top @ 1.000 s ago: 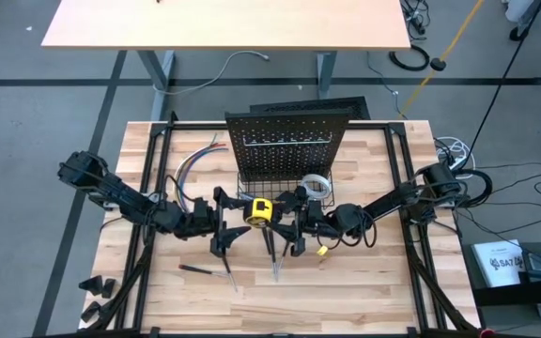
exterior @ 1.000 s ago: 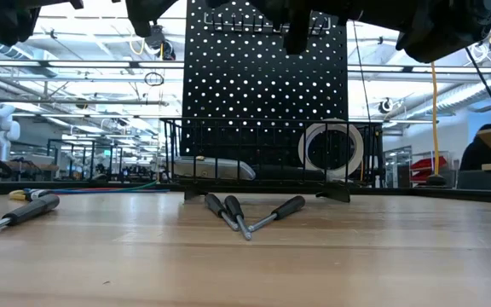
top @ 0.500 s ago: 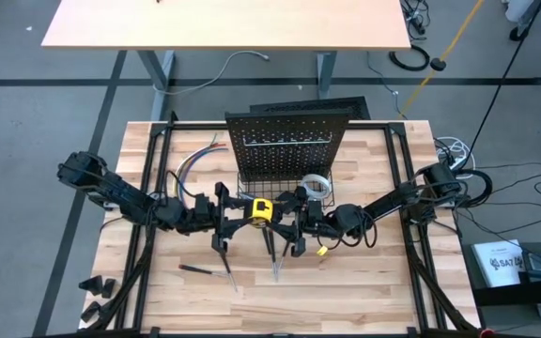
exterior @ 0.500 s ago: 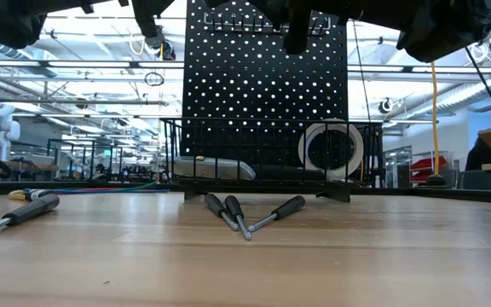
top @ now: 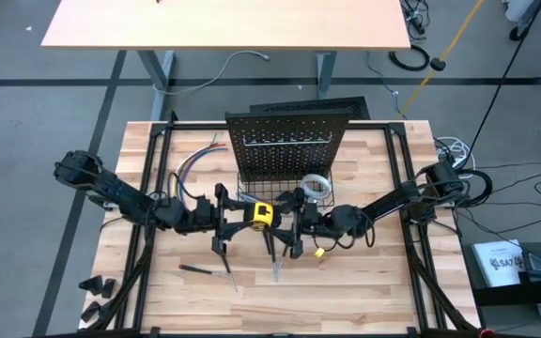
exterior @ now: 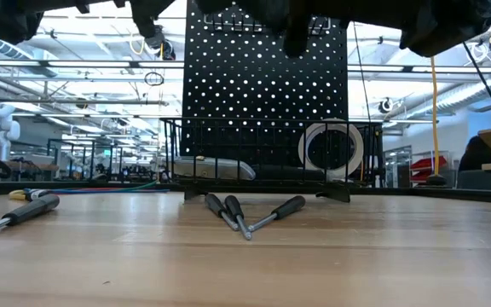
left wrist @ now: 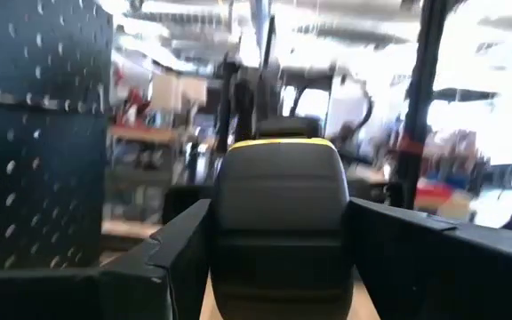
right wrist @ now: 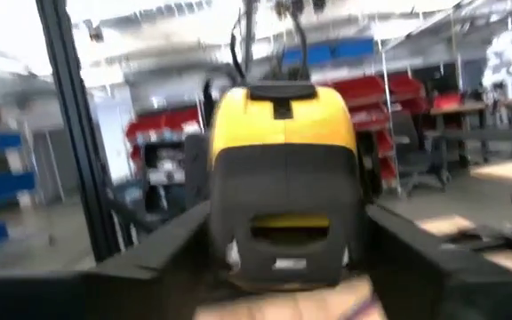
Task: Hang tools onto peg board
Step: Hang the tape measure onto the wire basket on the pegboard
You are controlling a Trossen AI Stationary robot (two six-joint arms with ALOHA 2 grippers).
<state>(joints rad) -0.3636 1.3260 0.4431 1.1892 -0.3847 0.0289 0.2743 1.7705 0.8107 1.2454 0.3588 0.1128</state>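
The yellow-black tape measure [top: 263, 214] hangs in the air in front of the peg board [top: 285, 141] and its wire basket [top: 285, 191]. It sits between my two grippers, which face each other. My left gripper [top: 245, 216] reaches in from the table's left and is shut on it. My right gripper [top: 282, 219] reaches in from the right and is open, with a finger close on either side of the tape measure [right wrist: 283, 178]. A white tape roll [exterior: 332, 149] and a utility knife [exterior: 216, 168] lie in the basket. My left gripper pinches the tape measure by its two broad sides [left wrist: 225, 240], one finger on each. The fingers come in about level from the table's left. The tape measure stands upright on edge, its yellow rim on top, lifted clear of the table.
Screwdrivers lie on the table under the grippers [top: 272, 253], with another [top: 200, 268] nearer the left. A small yellow tag hangs on the right gripper's cable. A bundle of coloured cables [top: 195, 164] lies left of the peg board.
My left gripper has shut on the tape measure, its fingers drawing in against its sides. After that my right gripper's fingers spread apart and let go. Both arms stayed where they were, and the tape measure kept its height.
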